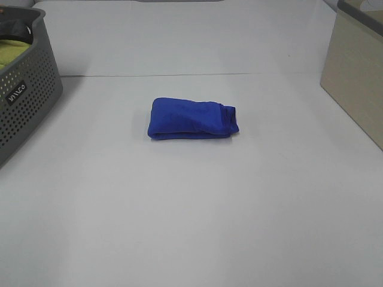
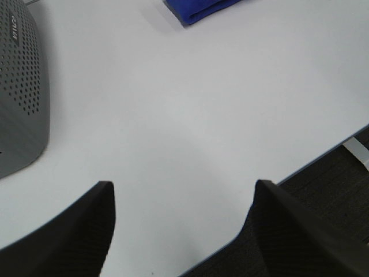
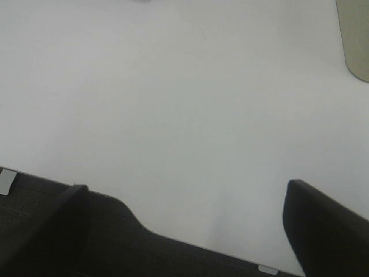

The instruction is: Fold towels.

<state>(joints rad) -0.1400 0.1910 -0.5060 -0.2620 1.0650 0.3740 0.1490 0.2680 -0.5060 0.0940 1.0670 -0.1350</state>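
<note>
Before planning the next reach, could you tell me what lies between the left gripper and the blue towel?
Only bare white table lies between the open left gripper and the blue towel, as the left wrist view shows.

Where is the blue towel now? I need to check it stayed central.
In the exterior high view the blue towel lies folded near the table's middle, between the grey basket at left and the beige box at right, touching neither.

Bright, even overhead light; the white table [image 1: 191, 215] glares softly. The blue towel [image 1: 191, 119] casts faint shadow toward nine o'clock. Wrist views slightly blurred.
</note>
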